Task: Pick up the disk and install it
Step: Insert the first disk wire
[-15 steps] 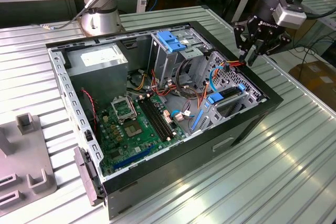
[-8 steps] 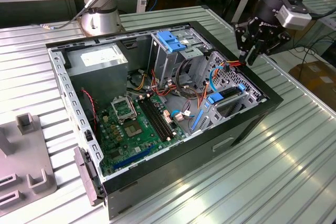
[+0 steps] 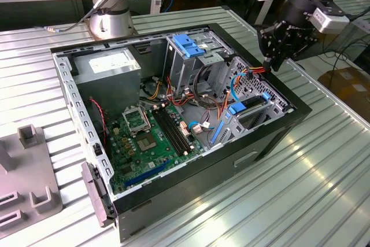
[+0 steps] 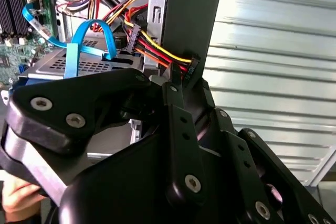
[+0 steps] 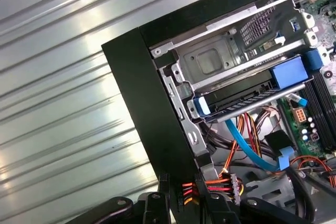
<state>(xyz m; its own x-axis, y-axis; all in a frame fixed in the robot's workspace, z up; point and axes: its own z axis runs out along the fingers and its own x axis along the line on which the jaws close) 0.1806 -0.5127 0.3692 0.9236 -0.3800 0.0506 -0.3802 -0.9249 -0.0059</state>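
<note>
We see an open desktop computer case (image 3: 272, 137) lying on its side on a ribbed metal table (image 3: 324, 195), in the middle of the exterior view. In the upper right of that frame the robot's black gripper (image 3: 270, 62) hangs over the case's upper-right edge. Its fingers are drawn close together. As far as we can judge, they pinch a small black power plug (image 4: 191, 66) at the end of a bundle of red, yellow and orange wires (image 3: 258, 69).

The disk (image 5: 241, 97) is not in the gripper. In the first wrist view it is a dark flat slab with blue rails at both ends, sitting in a grey metal cage (image 5: 210, 61) against the case's black wall. In the exterior view it lies right of centre, just below the gripper. It looks seated, though we cannot tell whether it is pushed fully home. A blue ribbon cable (image 5: 247, 148) loops close beside it.

In our judgement there are several risks:
- The wire bundle looks short, so a pull could slip the plug out of the pinch or strain the wires.
- The fingers sit just beside the case wall and the cage's metal edges, so a small drift could knock them.
- The blue cable is near enough to snag.
- A plug pressed in crooked could bend its socket.
</note>
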